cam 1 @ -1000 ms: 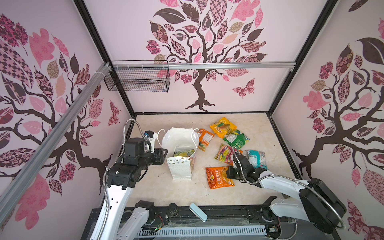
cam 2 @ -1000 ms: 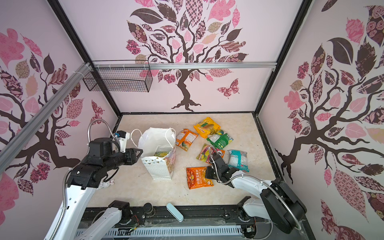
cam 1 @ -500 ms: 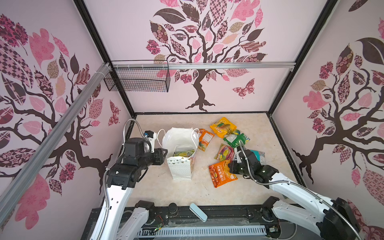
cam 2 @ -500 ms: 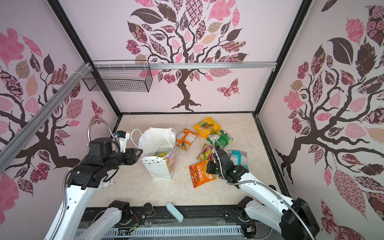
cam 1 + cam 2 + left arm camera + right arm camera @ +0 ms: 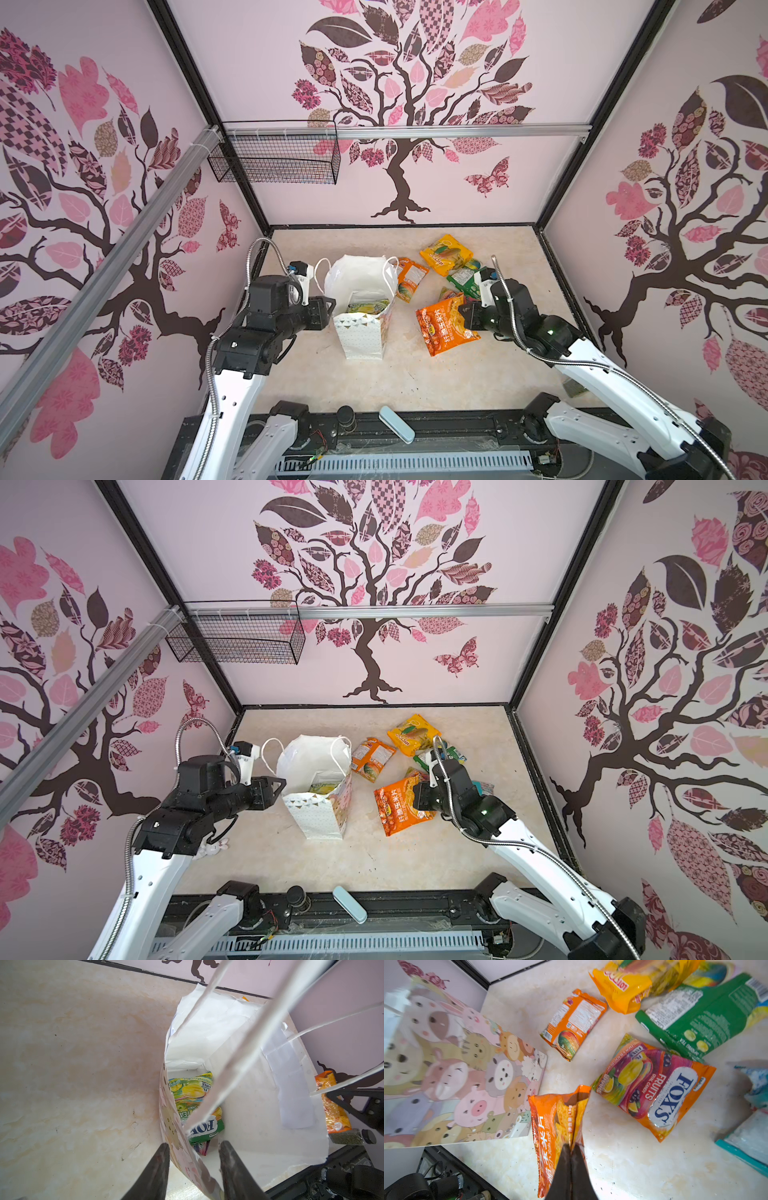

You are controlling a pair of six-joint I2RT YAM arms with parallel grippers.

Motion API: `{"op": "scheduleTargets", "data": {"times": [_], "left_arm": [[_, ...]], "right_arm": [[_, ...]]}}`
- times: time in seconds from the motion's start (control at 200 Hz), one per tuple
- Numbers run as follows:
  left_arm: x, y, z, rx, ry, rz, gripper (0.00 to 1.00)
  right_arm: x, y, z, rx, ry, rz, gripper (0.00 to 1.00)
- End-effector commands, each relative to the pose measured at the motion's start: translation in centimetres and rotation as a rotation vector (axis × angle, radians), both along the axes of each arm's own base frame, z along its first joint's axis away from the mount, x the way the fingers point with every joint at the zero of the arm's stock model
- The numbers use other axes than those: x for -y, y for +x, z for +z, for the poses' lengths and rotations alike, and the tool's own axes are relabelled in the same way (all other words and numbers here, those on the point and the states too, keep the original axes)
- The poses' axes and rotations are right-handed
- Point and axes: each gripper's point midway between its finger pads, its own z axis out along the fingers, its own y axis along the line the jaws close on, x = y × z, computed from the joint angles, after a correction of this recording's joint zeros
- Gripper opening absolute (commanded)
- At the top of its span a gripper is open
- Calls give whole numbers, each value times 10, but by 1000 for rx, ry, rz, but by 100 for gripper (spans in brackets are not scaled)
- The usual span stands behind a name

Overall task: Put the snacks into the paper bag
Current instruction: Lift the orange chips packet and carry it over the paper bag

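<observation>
One orange packet (image 5: 446, 328) is now rising beside paper bag (image 5: 359, 336), pinched in R gripper (image 5: 571, 1148); L gripper (image 5: 194, 1144) spread astride its rim.

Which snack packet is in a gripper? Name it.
The orange packet with large Chinese lettering, pinched at one edge by the shut right gripper. The other loose packets lie ungripped on the table.
</observation>
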Motion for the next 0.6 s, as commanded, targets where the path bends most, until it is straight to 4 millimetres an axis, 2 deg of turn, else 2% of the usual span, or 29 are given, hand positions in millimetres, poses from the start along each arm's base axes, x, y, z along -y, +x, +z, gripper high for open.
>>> {"op": "scheduleTargets", "data": {"times": [0.0,0.22,0.33,0.405,0.545,0.595], "left_arm": [[2,0,24,46,-17,-10,46],[2,2,32,47,-16,-4,50],[1,0,39,50,-5,-9,51],[-5,0,43,59,24,13,52],[-4,5,37,43,19,15,52],[-4,7,32,33,21,20,52]], "right_arm": [[-3,-3,48,83,35,44,0],[-11,-3,112,205,84,98,0],[-17,-3,134,250,104,132,0],[-21,0,141,250,103,148,0],[-32,1,165,287,131,195,0],[-34,2,180,310,138,208,0]]}}
